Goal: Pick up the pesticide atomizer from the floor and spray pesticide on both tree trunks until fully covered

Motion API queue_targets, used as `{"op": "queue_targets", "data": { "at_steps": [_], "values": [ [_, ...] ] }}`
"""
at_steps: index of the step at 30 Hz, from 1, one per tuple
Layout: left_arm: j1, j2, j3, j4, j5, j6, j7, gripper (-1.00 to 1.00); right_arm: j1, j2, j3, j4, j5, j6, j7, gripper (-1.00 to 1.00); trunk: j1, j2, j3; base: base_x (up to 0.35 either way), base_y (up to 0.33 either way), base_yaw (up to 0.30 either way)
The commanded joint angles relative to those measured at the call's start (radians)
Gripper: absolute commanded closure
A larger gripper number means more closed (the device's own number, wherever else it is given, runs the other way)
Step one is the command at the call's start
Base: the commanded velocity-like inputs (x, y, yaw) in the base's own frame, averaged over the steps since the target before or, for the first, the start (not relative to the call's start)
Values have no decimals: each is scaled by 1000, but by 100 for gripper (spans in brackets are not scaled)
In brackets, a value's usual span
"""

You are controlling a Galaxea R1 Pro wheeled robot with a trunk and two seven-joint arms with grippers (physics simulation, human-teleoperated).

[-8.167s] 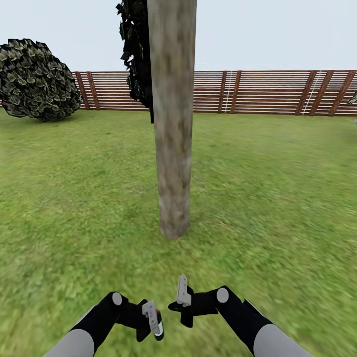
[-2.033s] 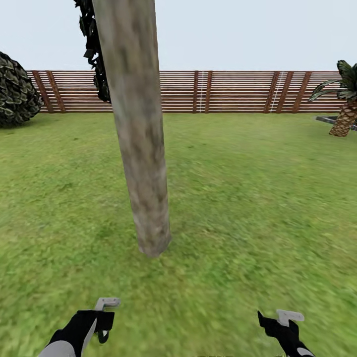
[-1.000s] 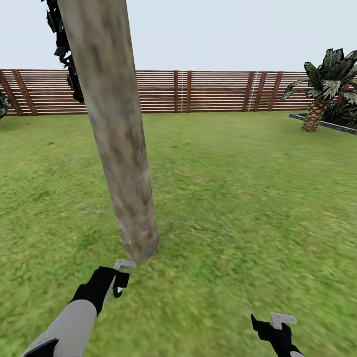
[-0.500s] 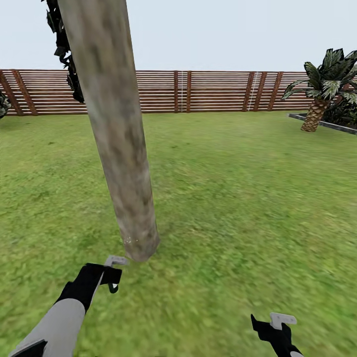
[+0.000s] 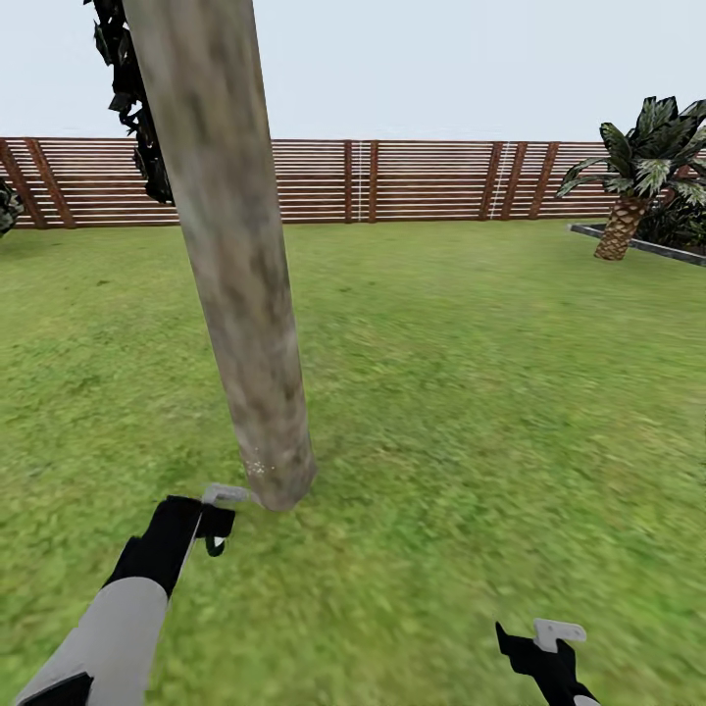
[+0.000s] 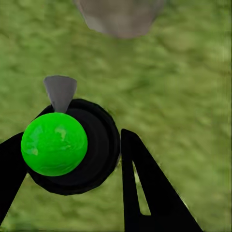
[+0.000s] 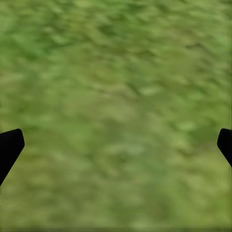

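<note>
Left gripper (image 5: 218,520) nearer 1 tree trunk (image 5: 240,294), clutching 1 atomizer (image 6: 65,145) (right gripper (image 7: 116,145) spread).

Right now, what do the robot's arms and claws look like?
Each arm has a light grey forearm shell ending in a black wrist. The left claw and right claw carry pale grey bracket pieces. In the wrist views, the fingers are flat, black and pointed, one with a slot.

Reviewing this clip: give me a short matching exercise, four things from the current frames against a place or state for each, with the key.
Things:
1. tree trunk
2. left gripper
3. right gripper
4. palm

Descriptions:
A. far right, by the fence
B. shut on the atomizer, near the trunk's base
C. open, empty, over grass
D. leaning, mottled grey-brown

Pairs: 1-D, 2-B, 3-C, 4-A
</note>
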Motion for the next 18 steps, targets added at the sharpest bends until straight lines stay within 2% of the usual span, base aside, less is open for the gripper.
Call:
{"op": "queue_targets", "data": {
  "at_steps": [1,2,3,5,7,11,12,13,16,18],
  "values": [
    [2,13,0,-4,6,2,-1,100,0,0,0,0,0,0,0,-100,0,0,0,0,0,0],
    [3,26,0,-8,7,3,-2,100,0,0,0,0,0,0,0,-100,0,0,0,0,0,0],
    [3,28,0,-9,8,3,-4,100,0,0,0,0,0,0,0,-100,0,0,0,0,0,0],
    [2,29,-1,-9,6,2,-22,100,0,0,0,0,1,0,0,-100,0,0,0,0,0,0],
    [5,23,-13,-10,3,0,-73,100,0,0,0,0,1,0,0,-100,0,0,0,0,0,0],
    [6,6,-120,-12,5,4,-91,100,0,0,1,0,1,0,0,-100,0,0,0,0,0,0],
    [3,-7,-155,-20,8,6,-92,100,0,0,1,0,1,0,0,-100,0,0,0,0,0,0],
    [1,-16,-167,-26,9,7,-93,100,0,0,1,0,1,0,0,-100,0,0,0,0,0,0],
    [-1,-18,-177,-33,10,19,-93,100,0,0,1,0,1,0,0,-100,0,0,0,0,0,0],
    [-4,-3,-161,-36,13,29,-94,100,0,1,1,0,1,0,0,-100,0,0,0,0,0,0]
  ]
}}
